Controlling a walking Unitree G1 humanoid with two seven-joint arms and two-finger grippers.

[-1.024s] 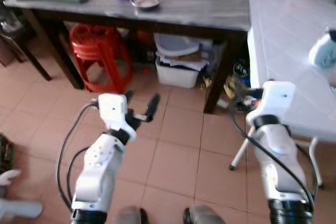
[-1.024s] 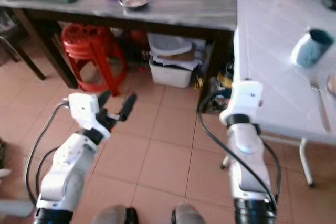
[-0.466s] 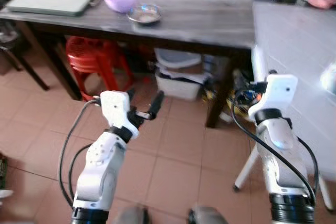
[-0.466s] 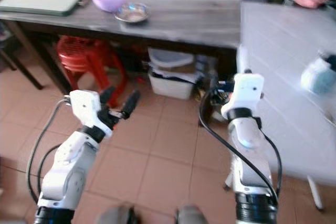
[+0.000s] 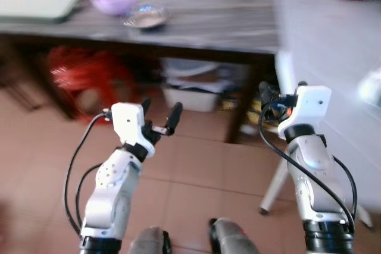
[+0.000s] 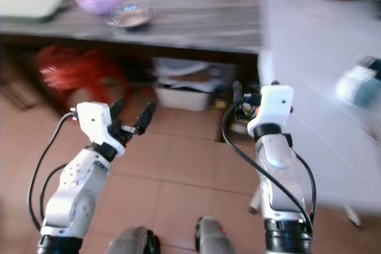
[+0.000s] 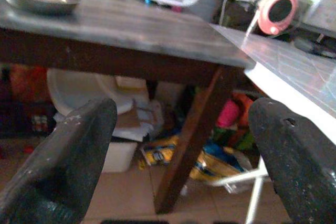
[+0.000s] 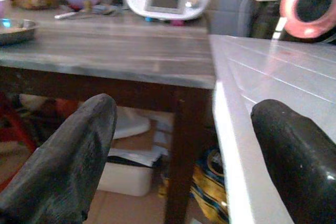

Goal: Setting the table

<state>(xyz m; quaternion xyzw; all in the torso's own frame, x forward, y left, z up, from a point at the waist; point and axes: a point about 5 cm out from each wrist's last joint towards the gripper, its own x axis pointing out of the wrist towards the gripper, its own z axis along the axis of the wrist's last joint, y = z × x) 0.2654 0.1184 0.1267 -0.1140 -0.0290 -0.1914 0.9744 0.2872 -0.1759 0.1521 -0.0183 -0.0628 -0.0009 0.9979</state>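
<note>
Steel bowl (image 5: 146, 17) on dark table (image 5: 226, 25): light, rigid, slippery (pinch rim). Left gripper (image 5: 159, 120), right gripper (image 8: 178, 156): spread wide, empty.

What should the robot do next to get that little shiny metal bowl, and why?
Probably step closer to the dark wooden table. Both the left gripper and the right gripper are open and empty, held a little above table height over the tiled floor, short of the small shiny metal bowl.
</note>
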